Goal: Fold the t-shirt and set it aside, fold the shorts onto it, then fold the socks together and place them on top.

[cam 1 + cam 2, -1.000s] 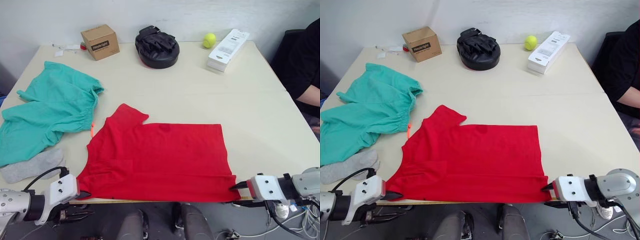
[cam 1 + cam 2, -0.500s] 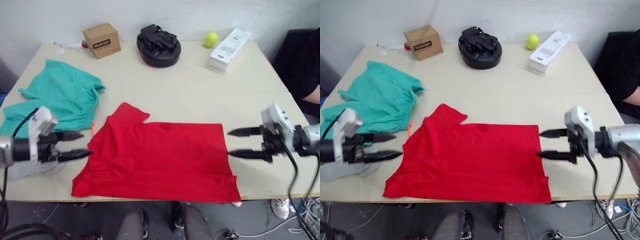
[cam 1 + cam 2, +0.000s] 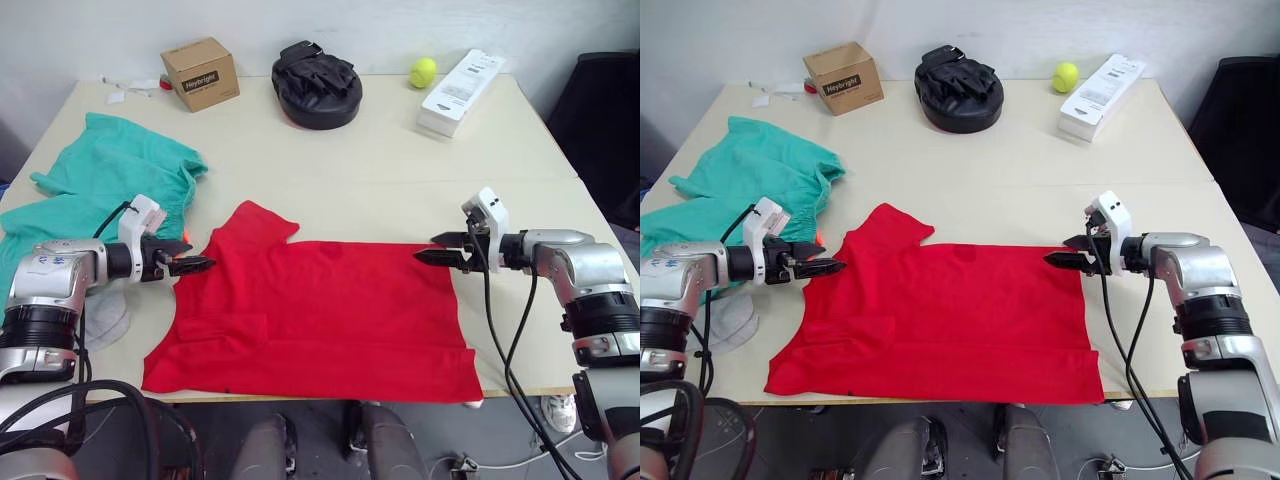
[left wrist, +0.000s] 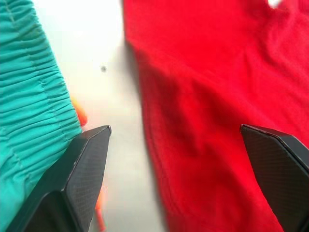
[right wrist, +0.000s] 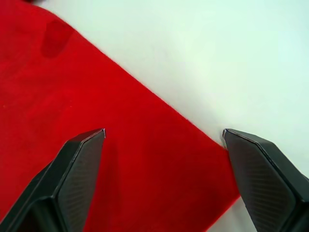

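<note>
I see the t-shirt (image 3: 320,315) flat on the bench (image 3: 400,170), both grippers spread wide at its edges: left gripper (image 3: 195,265), right gripper (image 3: 430,248). Cardboard box (image 3: 200,73) reads "Heybright".

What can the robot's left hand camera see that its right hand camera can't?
The left wrist view shows the teal-green shorts with their gathered waistband and a bit of orange drawstring beside the t-shirt. The right wrist view shows the tee's far right corner and a dark mark on it. Both show red t-shirt, pale table and two black fingers spread apart.
</note>
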### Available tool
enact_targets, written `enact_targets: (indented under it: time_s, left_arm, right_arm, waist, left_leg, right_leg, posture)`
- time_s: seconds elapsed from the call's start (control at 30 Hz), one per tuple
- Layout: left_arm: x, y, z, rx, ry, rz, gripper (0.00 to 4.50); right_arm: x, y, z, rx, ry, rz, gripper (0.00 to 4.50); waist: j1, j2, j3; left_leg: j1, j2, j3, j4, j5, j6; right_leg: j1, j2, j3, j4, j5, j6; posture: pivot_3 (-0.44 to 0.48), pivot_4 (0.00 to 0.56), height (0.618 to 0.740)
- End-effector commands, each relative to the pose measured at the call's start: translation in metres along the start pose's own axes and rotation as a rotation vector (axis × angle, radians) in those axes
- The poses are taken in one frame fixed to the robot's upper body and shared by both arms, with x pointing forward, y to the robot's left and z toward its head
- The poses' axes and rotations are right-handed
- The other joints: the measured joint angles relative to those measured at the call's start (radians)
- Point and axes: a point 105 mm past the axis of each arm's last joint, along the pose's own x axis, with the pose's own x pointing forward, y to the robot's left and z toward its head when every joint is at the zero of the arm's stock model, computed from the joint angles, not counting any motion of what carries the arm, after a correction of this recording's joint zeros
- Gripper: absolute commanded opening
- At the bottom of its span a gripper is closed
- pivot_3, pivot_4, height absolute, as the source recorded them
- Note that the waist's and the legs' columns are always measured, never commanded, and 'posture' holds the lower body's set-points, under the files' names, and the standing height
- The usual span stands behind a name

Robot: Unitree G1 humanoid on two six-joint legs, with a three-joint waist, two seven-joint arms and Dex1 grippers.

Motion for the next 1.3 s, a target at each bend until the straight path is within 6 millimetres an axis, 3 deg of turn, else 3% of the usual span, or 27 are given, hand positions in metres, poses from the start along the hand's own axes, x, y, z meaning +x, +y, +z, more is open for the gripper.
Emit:
enact_targets:
  time_s: [0.03,0.3,0.4,0.7,0.8,0.83,0.93,0.97,1.13,1.3]
  left_arm:
    - [0.002,0.001,0.003,0.011,-0.005,-0.005,4.5]
    - [0.01,0.0,-0.004,-0.008,0.01,-0.026,4.5]
    - [0.011,-0.002,-0.007,-0.015,0.019,-0.041,3.94]
    - [0.014,-0.001,-0.014,-0.012,0.052,-0.038,1.1]
    - [0.01,0.005,-0.012,0.011,0.053,-0.011,0.16]
    - [0.009,0.009,-0.011,0.021,0.059,0.014,0.03]
    - [0.004,0.018,-0.008,0.029,0.058,0.06,0.03]
    - [0.004,0.019,-0.008,0.031,0.059,0.064,0.23]
    - [0.005,0.017,-0.007,0.031,0.057,0.039,1.49]
    - [0.0,0.015,0.005,0.01,0.02,0.011,3.03]
  right_arm:
    - [-0.003,-0.007,0.003,-0.048,0.014,-0.02,3.96]
    - [0.006,-0.017,-0.017,-0.078,0.088,-0.037,3.96]
    - [0.009,-0.014,-0.02,-0.089,0.094,-0.015,3.05]
    - [0.012,-0.011,-0.017,-0.078,0.075,0.006,0.02]
    - [0.011,-0.011,-0.02,-0.084,0.078,0.01,0.0]
    - [0.011,-0.011,-0.021,-0.084,0.078,0.011,0.0]
    - [0.012,-0.01,-0.02,-0.08,0.069,0.011,0.0]
    - [0.012,-0.01,-0.02,-0.08,0.067,0.012,0.0]
    - [0.012,-0.008,-0.022,-0.082,0.066,0.018,0.0]
    - [0.011,-0.007,-0.023,-0.093,0.068,0.015,0.0]
  waist:
    - [-0.001,0.0,0.0]
    - [0.0,-0.002,-0.001]
    - [0.0,-0.003,-0.002]
    - [-0.004,-0.003,-0.002]
    - [-0.005,-0.003,-0.002]
    - [-0.006,-0.003,-0.002]
    - [-0.009,-0.003,-0.002]
    - [-0.009,-0.003,-0.002]
    - [-0.012,-0.003,-0.002]
    - [-0.012,-0.003,-0.002]
  left_leg:
    - [0.001,0.0,0.0,0.0,0.0,0.001]
    - [0.005,0.0,0.001,0.001,0.001,0.0]
    - [0.005,-0.001,0.001,0.001,0.001,0.0]
    - [0.005,0.0,0.001,0.001,0.001,0.0]
    - [0.005,0.0,0.001,0.001,0.001,0.0]
    - [0.005,0.0,0.001,0.001,0.001,0.0]
    - [0.005,0.0,0.001,0.001,0.001,0.0]
    - [0.005,0.0,0.001,0.001,0.001,0.0]
    - [0.005,0.0,0.001,0.001,0.001,-0.001]
    - [0.005,0.0,0.001,0.001,0.001,-0.001]
  right_leg:
    - [0.001,0.0,0.001,0.0,0.001,0.0]
    - [0.002,-0.001,0.003,0.004,0.002,-0.001]
    - [0.002,-0.002,0.003,0.004,0.002,-0.001]
    - [0.002,-0.001,0.002,0.004,0.002,-0.001]
    - [0.002,-0.001,0.003,0.004,0.002,-0.001]
    - [0.002,-0.001,0.003,0.004,0.002,-0.001]
    - [0.002,-0.001,0.003,0.004,0.002,-0.001]
    - [0.002,-0.001,0.002,0.005,0.002,-0.001]
    - [0.002,-0.001,0.003,0.005,0.002,-0.001]
    - [0.002,-0.001,0.002,0.005,0.002,-0.001]
  posture:
    - [0.0,0.15,0.74]
    - [0.0,0.15,0.74]
    - [0.0,0.15,0.74]
    - [0.0,0.15,0.74]
    - [0.0,0.15,0.74]
    - [0.0,0.15,0.74]
    - [0.0,0.15,0.74]
    - [0.0,0.15,0.74]
    - [0.0,0.15,0.74]
    - [0.0,0.15,0.74]
